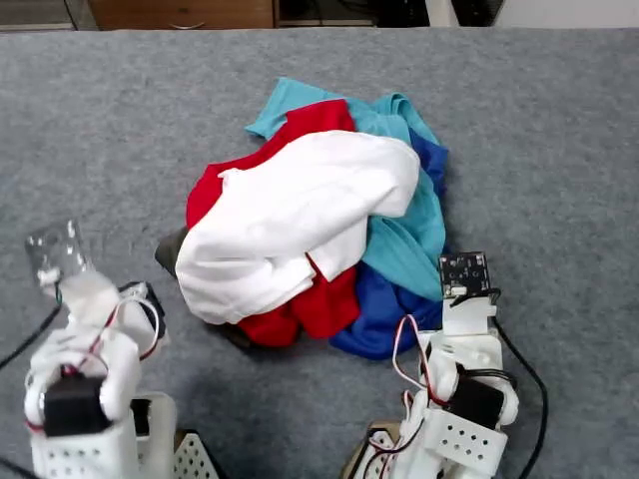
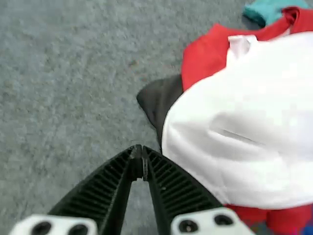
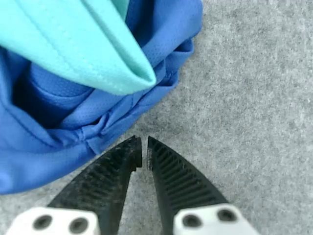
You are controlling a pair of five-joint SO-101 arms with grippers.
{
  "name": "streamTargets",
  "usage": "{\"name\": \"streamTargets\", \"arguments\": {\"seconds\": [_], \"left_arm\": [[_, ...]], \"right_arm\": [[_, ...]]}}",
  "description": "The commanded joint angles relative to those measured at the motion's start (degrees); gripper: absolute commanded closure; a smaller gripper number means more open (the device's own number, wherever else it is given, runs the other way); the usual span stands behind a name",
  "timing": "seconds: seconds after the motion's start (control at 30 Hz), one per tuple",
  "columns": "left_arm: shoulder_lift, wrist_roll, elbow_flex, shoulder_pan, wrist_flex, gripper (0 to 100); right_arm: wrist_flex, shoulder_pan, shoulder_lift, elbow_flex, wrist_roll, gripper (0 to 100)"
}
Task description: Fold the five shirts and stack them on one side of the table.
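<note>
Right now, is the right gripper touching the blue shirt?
Cannot tell. In the right wrist view the right gripper meets the edge of the blue shirt with no visible gap, yet it may hover above.

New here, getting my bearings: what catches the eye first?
Shirts heaped on the grey table: the white shirt on top, with the red shirt, teal shirt and blue shirt beneath and a dark shirt peeking out. The left gripper and right gripper sit empty beside the heap.

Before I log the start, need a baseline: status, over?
Left claw shut, right claw slightly open, both empty. Shirt heap unfolded. White shirt on top.
</note>
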Motion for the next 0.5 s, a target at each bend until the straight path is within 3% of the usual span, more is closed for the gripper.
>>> {"name": "streamTargets", "arguments": {"seconds": [0.0, 0.23, 0.47], "left_arm": [[14.55, 1.05, -14.59, 3.52, 6.07, 98], [35.3, 0.0, -32.35, 5.54, 15.91, 98], [48.31, -20.92, -40.26, 10.2, 16.35, 98]], "right_arm": [[0.26, 1.1, -6.46, 0.04, -0.26, 95.8], [0.26, 1.1, -6.46, 0.04, -0.26, 95.8], [0.26, 1.1, -6.46, 0.04, -0.26, 95.8]]}}
